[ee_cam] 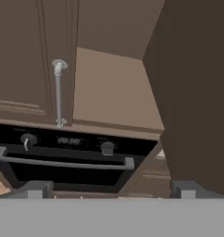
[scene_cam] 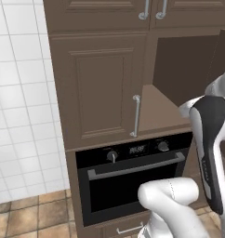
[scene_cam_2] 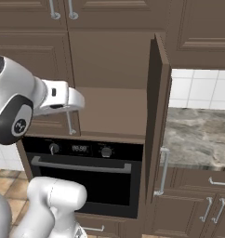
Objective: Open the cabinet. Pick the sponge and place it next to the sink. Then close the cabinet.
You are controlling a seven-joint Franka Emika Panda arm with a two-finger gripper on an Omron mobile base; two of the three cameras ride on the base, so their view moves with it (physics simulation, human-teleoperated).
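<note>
The cabinet [scene_cam: 98, 88] is a tall dark-brown unit above the oven. Its left door is shut, with a long silver bar handle [scene_cam: 136, 116]. The right door [scene_cam_2: 158, 116] stands swung out towards me, edge-on in the right base view and a dark slab [ee_cam: 197, 92] in the hand view. The brown shelf [ee_cam: 114, 92] inside looks bare. The sponge is out of view, and so is the sink. My gripper [ee_cam: 111, 190] hangs in front of the opening, above the oven's top. It is open, fingertips [ee_cam: 37, 189] wide apart, nothing between them.
A black oven [scene_cam: 133, 181] with a bar handle sits right under the cabinet. A white tiled wall [scene_cam: 21, 116] lies to the left. A marble counter [scene_cam_2: 198, 135] runs to the right behind the open door, with brown drawers [scene_cam_2: 212, 209] below. Upper doors [scene_cam: 105, 11] have straight bar handles.
</note>
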